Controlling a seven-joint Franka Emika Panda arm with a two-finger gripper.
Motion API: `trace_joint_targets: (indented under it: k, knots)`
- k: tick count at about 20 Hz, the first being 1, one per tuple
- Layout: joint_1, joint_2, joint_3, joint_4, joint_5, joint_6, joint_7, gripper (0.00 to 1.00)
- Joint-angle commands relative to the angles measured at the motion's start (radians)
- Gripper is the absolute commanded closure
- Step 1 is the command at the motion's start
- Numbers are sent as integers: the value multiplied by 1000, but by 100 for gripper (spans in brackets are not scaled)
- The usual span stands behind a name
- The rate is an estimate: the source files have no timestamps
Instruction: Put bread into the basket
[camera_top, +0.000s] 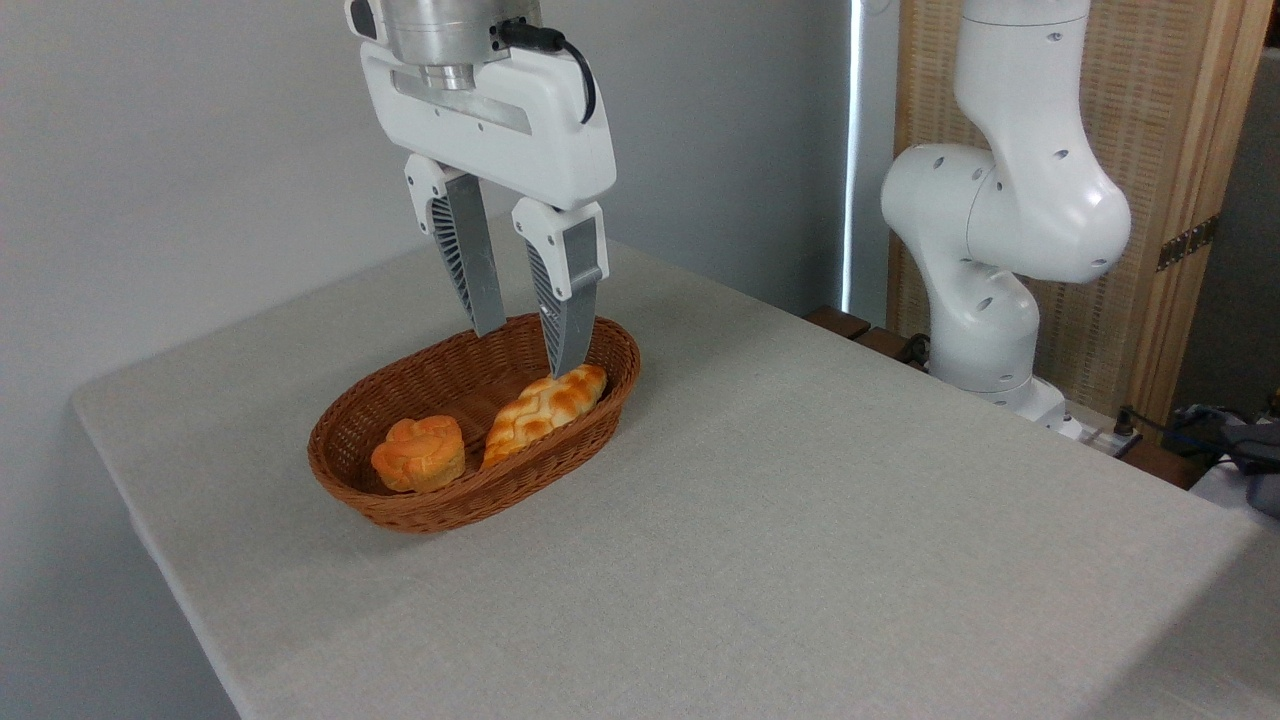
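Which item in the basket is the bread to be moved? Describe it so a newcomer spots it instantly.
Find the oval brown wicker basket on the grey table. Two baked items lie inside; the bread is the right-hand one, under the open hand. It is long, braided and pointed at both ends, unlike the small round flower-topped bun beside it.

The oval brown woven wicker basket (478, 470) stood on the grey cloth-covered table (800, 520), left of the table's middle. Inside the basket, the long golden braided loaf (545, 413) lay along the right side. The small round orange flower-topped bun (419, 454) sat to the loaf's left, toward the basket's near end. The white two-finger gripper (526, 350) hung above the basket's far end, its fingers apart. The white robot arm base (1000, 300) stood behind the table's right edge.
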Motion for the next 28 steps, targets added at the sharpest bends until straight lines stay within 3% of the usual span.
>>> trace_joint_targets:
  k: [1,6,10,28]
  knots:
    - [-48,-6,28,-22,12,25,15,0]
    - [-53,-4,31,-22,15,26,15,0]
    - [-146,-6,115,-22,40,26,17,0]
    - [-139,15,127,-21,31,29,3,0]
